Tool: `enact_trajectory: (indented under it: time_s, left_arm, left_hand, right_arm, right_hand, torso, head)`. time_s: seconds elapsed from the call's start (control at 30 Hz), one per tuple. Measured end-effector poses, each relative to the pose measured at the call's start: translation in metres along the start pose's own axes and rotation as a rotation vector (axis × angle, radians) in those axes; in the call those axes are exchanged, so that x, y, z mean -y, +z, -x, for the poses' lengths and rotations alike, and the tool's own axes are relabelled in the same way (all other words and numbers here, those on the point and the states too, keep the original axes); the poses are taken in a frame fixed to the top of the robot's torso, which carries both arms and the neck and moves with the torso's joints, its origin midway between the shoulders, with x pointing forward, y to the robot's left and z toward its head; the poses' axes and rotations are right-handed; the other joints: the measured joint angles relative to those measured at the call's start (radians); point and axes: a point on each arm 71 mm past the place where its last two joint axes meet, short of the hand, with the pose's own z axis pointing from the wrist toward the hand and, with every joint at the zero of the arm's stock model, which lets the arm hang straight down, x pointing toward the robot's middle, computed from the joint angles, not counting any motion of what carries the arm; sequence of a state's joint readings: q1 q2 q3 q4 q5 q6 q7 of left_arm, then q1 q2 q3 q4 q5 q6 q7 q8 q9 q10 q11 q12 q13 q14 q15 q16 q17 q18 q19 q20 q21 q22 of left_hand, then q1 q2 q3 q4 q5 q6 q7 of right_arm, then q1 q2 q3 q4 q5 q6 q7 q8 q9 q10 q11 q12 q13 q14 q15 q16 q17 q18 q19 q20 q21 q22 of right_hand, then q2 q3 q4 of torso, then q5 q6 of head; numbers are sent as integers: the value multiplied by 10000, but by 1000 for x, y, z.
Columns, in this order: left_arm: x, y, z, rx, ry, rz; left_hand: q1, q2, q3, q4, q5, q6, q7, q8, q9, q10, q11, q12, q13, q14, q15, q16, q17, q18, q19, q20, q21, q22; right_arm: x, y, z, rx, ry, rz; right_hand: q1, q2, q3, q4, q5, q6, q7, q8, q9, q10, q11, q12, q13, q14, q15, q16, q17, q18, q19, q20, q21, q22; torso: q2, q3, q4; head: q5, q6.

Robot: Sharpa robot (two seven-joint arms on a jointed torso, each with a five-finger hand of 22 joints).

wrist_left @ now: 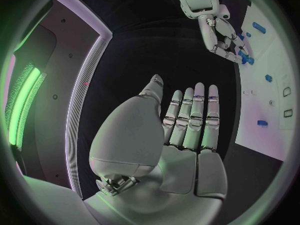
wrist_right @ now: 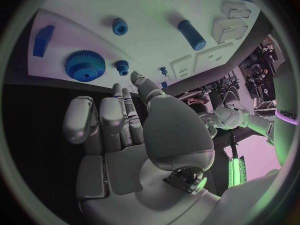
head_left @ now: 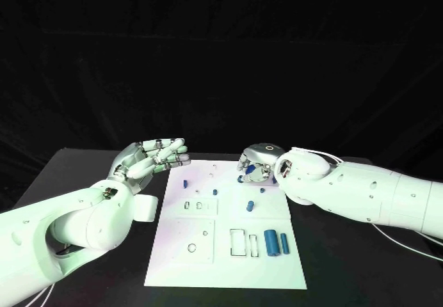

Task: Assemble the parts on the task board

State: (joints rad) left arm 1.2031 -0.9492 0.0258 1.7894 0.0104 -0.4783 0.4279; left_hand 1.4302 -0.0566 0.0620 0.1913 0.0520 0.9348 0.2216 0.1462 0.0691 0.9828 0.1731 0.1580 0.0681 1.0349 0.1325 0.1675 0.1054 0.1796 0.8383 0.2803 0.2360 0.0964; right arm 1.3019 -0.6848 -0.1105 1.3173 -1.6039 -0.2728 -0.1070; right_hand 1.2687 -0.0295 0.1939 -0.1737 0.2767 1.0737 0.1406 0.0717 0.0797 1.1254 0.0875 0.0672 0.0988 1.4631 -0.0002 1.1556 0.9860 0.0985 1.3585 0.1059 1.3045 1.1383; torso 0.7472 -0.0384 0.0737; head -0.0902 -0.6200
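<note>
Hands hovering mid-frame, silver left hand (head_left: 148,160) fingers straight, holding nothing, silver right hand (head_left: 258,163) fingers apart, empty, over flat white task board (head_left: 226,256).

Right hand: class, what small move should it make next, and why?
Probably reach the right hand forward onto the big blue gear and close the fingers round it. The hand holds nothing, its fingers are apart, and the gear lies on the white board just ahead of its fingertips.
</note>
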Motion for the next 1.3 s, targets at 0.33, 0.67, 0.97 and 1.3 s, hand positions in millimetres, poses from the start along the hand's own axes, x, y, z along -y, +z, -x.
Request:
enact_trajectory:
  time_s: [0.33,0.67,0.97,1.3]
  left_arm:
    - [1,0,0,-36,-5,15]
    - [1,0,0,-41,4,17]
    - [1,0,0,-51,25,7]
    - [2,0,0,-77,67,-12]
  left_hand:
    - [0,0,0,1,0,-1,0,-50,1,0,0,0,-10,0,0,0,-9,0,0,0,0,-10]
    - [0,0,-27,-26,0,-1,0,-50,-11,0,0,-49,-9,-1,0,0,-9,0,0,0,0,-9]
    - [0,0,-27,-26,0,-1,-1,-81,-11,-1,1,-53,-8,-1,1,-54,-9,-1,57,-15,0,-19]
    - [0,0,-54,-53,0,-1,0,-98,-21,-1,1,-108,-17,-1,1,-56,-9,-1,72,-1,0,-32]
  right_arm:
    - [2,3,-6,-286,-190,-168]
    - [2,5,-11,-482,-227,-225]
    - [2,5,-11,-474,-225,-239]
    - [1,5,-10,-247,-153,-210]
  right_hand:
    - [0,0,101,100,0,0,0,0,-1,0,0,0,-12,-1,0,683,743,-145,223,9,487,790]
    - [0,0,337,205,117,38,38,1,23,308,-53,39,-12,-1,0,1135,1197,-302,582,44,1055,1604]
    - [8,8,818,304,100,320,-43,13,83,667,-114,37,-51,-1,0,1429,1508,-300,742,-45,1300,1698]
    - [106,109,1403,393,-145,662,-157,158,193,1041,-250,77,-61,1,-71,1601,1660,-455,866,-98,1503,1697]
  torso:
    - [71,-1,32]
    - [118,-7,58]
    - [152,-12,71]
    - [180,-13,78]
  head:
    - [-20,51]
    - [-12,49]
    - [-24,42]
    - [-53,50]
